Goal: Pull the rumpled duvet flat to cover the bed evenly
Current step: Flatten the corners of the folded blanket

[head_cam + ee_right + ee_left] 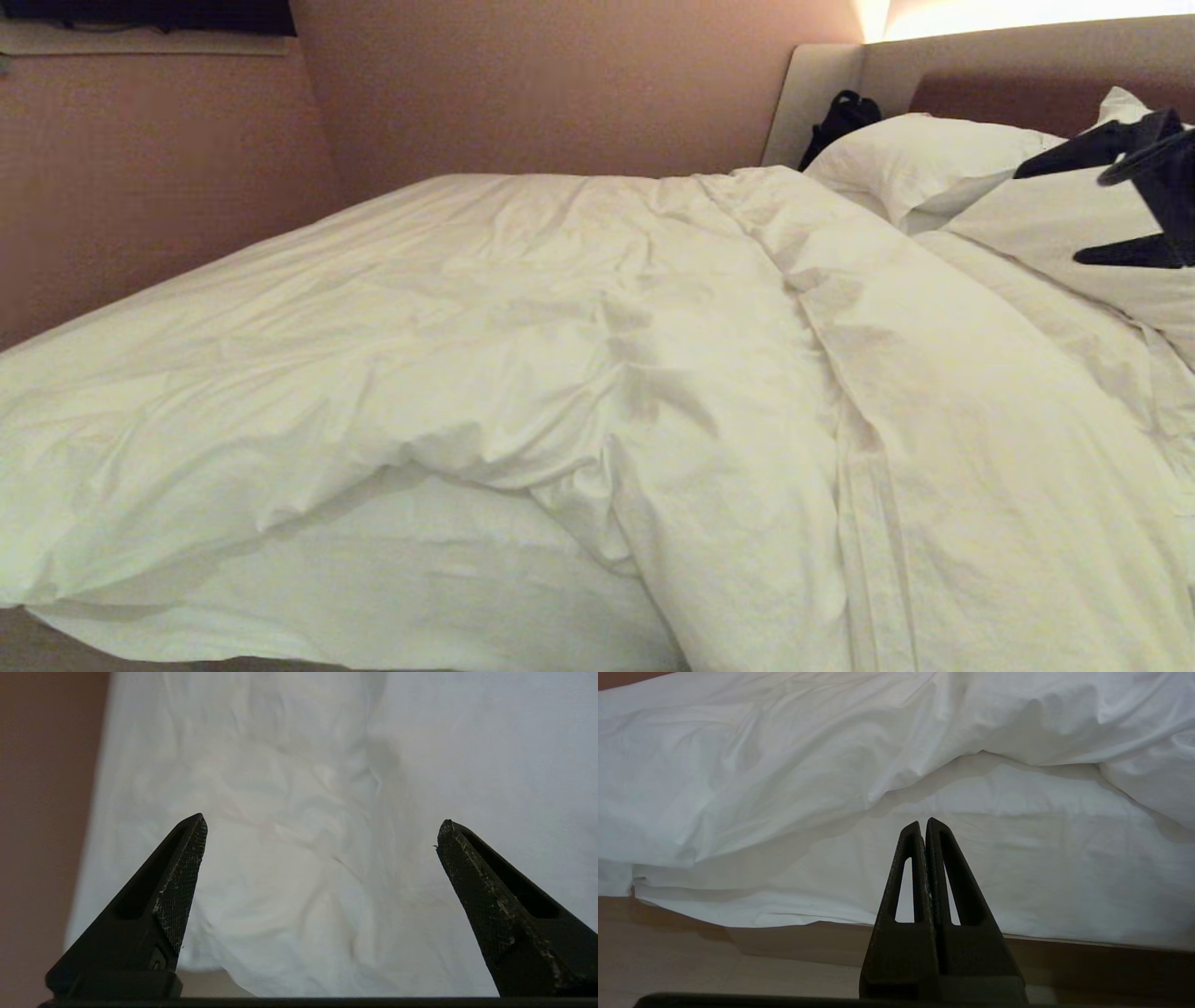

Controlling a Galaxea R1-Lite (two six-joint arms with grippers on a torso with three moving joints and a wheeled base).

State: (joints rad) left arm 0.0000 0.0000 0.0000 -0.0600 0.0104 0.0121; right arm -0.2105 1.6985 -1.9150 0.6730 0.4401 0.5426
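The duvet (pixel 560 355) lies rumpled across the bed (pixel 420 597), leaving bare sheet at the near edge, while the right gripper (pixel 1083 210) hangs spread wide above the pillows (pixel 924 154) and the left gripper (pixel 923 828), pressed together, points at the mattress side.

This is a bedroom, with the look of a hotel room. A wide bed (pixel 420 597) fills most of the head view, its white duvet (pixel 523 355) rumpled across the mattress. Plump white pillows (pixel 920 154) lie at the upper right against a padded beige-and-brown headboard (pixel 1008 70), lit from above by a warm strip of light. Plain pinkish-brown walls (pixel 523 84) close the upper left. In the left wrist view, a wood-toned floor (pixel 691 961) runs along the bottom.
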